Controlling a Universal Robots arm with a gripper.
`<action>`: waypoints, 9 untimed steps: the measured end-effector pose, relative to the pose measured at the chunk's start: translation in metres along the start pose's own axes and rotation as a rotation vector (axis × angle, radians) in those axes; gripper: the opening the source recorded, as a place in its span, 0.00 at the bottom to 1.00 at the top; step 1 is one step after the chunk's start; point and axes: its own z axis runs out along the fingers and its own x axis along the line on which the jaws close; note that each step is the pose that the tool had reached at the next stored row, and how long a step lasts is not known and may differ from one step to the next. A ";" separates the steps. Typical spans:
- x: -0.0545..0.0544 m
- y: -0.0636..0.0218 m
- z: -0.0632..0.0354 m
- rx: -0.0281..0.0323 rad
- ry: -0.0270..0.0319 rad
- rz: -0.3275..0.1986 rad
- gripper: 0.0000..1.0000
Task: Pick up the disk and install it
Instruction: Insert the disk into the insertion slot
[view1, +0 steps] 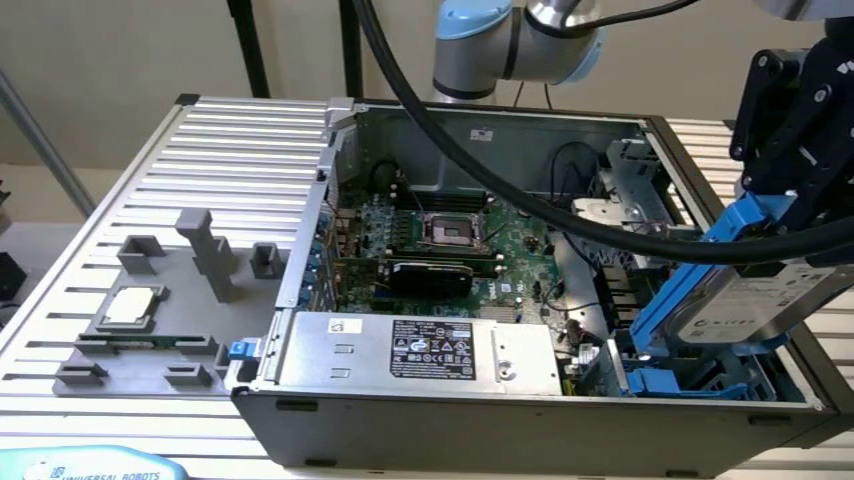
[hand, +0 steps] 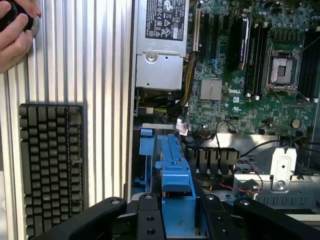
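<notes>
My end effector (view1: 794, 210) grips disk (view1: 747, 300), tilted over blue cage (view1: 665, 380) inside computer case (view1: 534, 435). Thick black cable (view1: 574, 222) crosses just beside. Keyboard (hand: 50, 170), 1 hand (hand: 15, 30) on tabletop (hand: 107, 100).

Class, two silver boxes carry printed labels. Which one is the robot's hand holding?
The blue-railed disk, tilted in the hand at the exterior view's right; the power supply lies flat in the computer case.

black cable (view1: 407, 95) crosses just beside disk (view1: 761, 300); blue cage (view1: 667, 380) below
</notes>
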 end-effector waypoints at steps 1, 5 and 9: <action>0.000 -0.0002 0.0009 -0.0001 0.0011 0.006 0.33; 0.000 -0.0016 0.0036 -0.0078 0.0059 0.018 0.33; 0.000 -0.0025 0.0038 -0.0128 0.0084 0.018 0.33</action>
